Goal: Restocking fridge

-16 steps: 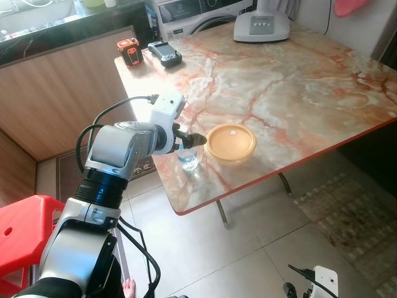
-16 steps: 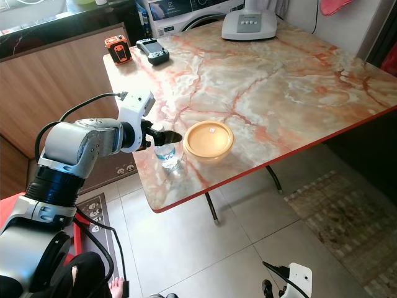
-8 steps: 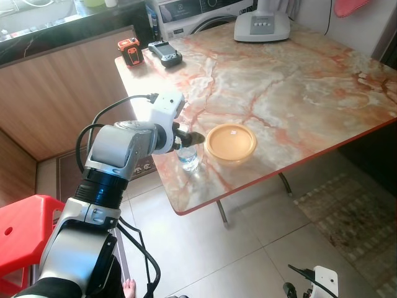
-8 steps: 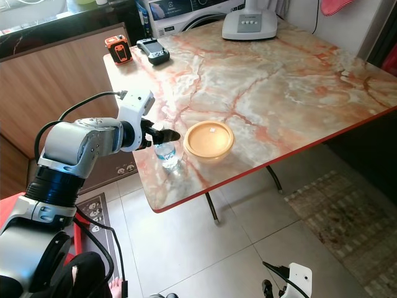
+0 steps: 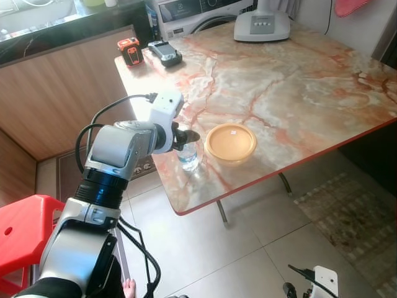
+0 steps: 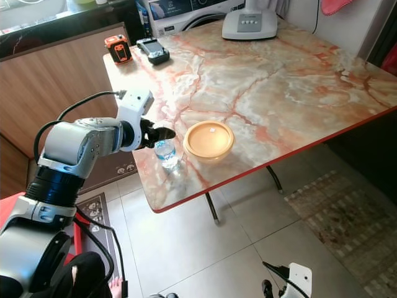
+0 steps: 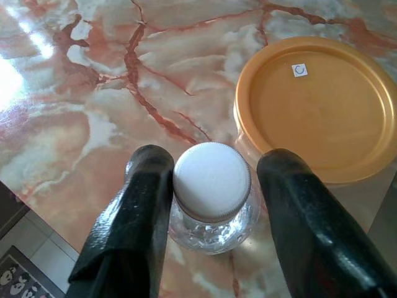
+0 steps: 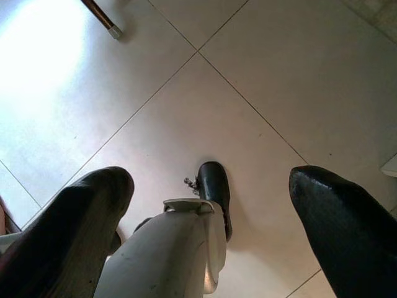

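This is a kitchen in a home. A large table with a pink and orange marble top stands on a floor of pale square tiles. Behind the table there is a white washing machine and a dark stone counter over brown wooden cabinets. A white appliance base rests on the table, and a red plastic stool stands near it.

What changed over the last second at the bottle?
The left gripper barely moved, and its open fingers still straddle the bottle's white cap beside the orange-lidded container. Nothing gripped yet. The water bottle, the container and the marble table stayed put; the right gripper hangs idle over the floor.
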`<state>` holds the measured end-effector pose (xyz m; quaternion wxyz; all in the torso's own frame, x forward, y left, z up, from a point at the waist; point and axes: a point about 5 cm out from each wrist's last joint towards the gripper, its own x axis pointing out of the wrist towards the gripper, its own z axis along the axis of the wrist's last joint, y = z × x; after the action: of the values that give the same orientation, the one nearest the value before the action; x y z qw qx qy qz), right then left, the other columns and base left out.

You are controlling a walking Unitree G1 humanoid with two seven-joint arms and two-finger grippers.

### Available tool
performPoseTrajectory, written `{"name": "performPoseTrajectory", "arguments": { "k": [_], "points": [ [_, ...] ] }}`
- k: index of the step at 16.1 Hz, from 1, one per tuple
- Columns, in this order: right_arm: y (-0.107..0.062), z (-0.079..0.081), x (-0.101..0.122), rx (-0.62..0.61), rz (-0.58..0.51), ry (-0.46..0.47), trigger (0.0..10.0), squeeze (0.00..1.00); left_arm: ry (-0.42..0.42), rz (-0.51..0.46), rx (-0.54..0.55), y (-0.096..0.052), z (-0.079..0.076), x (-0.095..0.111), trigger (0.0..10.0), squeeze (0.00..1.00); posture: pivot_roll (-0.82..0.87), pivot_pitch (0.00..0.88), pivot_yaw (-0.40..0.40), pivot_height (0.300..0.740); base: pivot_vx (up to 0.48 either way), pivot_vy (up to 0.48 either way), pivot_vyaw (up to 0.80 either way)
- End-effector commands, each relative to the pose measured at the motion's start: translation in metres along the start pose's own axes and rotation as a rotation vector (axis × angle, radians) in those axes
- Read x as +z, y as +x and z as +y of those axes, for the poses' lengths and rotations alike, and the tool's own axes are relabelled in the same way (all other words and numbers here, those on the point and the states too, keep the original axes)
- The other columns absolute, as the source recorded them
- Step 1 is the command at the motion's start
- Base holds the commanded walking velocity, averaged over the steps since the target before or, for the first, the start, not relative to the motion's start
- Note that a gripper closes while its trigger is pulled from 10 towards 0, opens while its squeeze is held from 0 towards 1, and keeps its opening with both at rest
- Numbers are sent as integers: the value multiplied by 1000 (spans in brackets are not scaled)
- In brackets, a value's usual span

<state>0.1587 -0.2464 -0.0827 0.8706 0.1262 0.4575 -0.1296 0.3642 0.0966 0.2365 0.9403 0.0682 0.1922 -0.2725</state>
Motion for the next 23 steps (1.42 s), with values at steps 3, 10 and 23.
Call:
{"name": "performPoseTrajectory", "arguments": {
  "k": [3, 10, 23],
  "points": [
    [0, 0, -4, 4, 22, 1, 10000, 0, 11, -4, 42, -5, 6, 0, 0, 0, -7, 96, 118, 740, 0, 0, 0],
    [0, 0, -4, 8, 24, -1, 10000, 0, 8, -1, 85, -6, 12, -1, 0, 0, -8, 98, 116, 740, 0, 0, 0],
    [0, 1, -5, 8, 23, 0, 10000, 0, -126, 83, 899, -68, 164, -129, 10000, 0, -17, 77, 125, 740, 0, 0, 0]
  ]
}}
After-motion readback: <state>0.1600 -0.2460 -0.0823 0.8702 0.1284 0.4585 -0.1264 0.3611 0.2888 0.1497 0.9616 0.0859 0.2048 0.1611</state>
